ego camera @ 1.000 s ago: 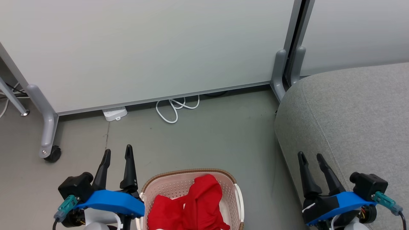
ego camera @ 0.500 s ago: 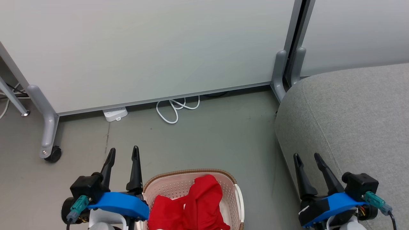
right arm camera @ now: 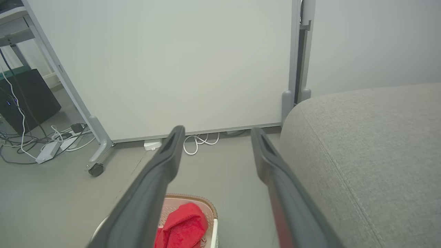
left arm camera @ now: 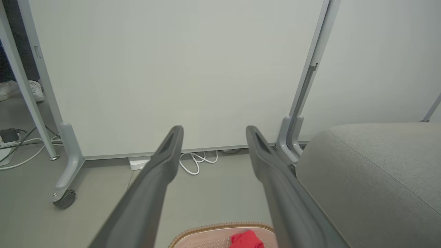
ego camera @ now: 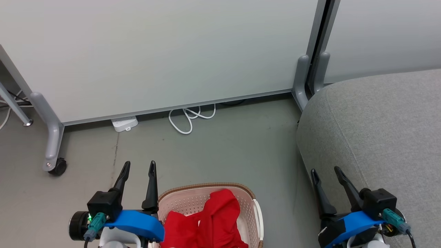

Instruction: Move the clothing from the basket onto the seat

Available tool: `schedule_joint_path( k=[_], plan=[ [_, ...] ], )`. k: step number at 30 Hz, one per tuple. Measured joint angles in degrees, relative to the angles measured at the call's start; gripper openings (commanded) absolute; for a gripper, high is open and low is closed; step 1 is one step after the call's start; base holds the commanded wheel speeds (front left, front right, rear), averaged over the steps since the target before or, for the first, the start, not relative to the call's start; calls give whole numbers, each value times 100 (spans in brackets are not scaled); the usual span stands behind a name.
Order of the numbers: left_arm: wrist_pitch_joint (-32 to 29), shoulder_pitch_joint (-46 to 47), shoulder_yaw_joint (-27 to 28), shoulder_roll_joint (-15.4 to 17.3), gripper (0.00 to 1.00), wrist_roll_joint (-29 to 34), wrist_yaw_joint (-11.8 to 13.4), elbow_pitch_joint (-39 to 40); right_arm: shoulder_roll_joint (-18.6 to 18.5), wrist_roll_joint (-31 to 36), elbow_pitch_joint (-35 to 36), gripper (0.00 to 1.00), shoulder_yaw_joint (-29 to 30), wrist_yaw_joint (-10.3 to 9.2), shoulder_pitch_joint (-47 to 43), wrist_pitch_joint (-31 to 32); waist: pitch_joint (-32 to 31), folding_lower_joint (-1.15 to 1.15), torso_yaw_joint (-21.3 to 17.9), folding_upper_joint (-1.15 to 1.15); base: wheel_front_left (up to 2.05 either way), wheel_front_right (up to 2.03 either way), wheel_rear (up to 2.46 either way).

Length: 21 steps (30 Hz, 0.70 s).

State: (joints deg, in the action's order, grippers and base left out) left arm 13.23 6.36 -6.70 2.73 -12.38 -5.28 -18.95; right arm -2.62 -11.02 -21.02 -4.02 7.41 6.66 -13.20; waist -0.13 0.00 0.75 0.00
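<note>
Grey floor (ego camera: pixel 220 148) beneath basket (ego camera: pixel 186 203) of red clothing (ego camera: pixel 215 217), grey seat (ego camera: pixel 379 120) alongside.

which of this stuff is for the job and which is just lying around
For the job:
bright red fabric clothing
cream perforated plastic basket with brown rim
large grey woven sofa seat

Just lying about:
white looped cable
white power strip
pale wheeled partition panel
</note>
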Motion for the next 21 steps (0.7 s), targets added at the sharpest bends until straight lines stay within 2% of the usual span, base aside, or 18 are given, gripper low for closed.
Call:
schedule_joint_path(
  k=[21],
  plan=[
    [177,90,-125,8,100,589,-37,-324,-7,706,-231,100,-90,7,51,-179,-27,0,24,0,0,0,0]
  ],
)
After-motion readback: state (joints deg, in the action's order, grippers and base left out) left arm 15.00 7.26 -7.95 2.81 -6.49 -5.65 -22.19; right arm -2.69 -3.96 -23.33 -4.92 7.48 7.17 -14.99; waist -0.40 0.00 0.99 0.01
